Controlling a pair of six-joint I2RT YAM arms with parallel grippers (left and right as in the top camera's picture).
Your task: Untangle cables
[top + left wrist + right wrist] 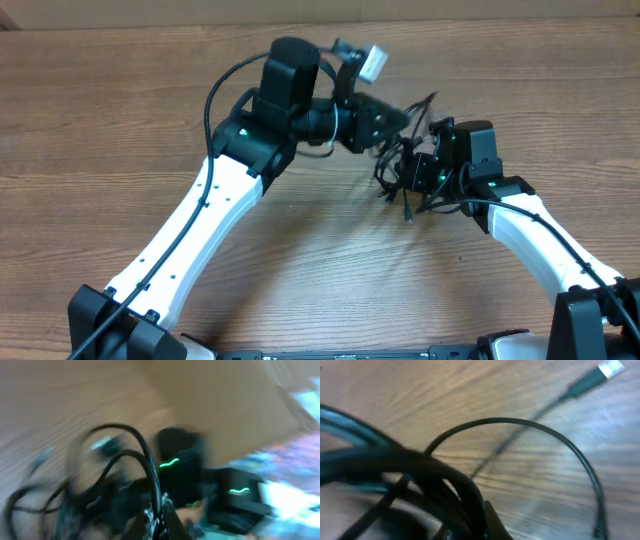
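The cables [402, 172] bunch in a tangle above the table [120, 120] with no clear long axis. One plug end [408, 213] points toward the robot. The bundle sits between the left pincer [392, 122] and the right pincer [418, 172]. I cannot tell either one's grip.

Wood-grain surface [100, 120]; plain tan board [520, 10] along the surface's far edge; blurred colourful patch [300, 445] beside that board.
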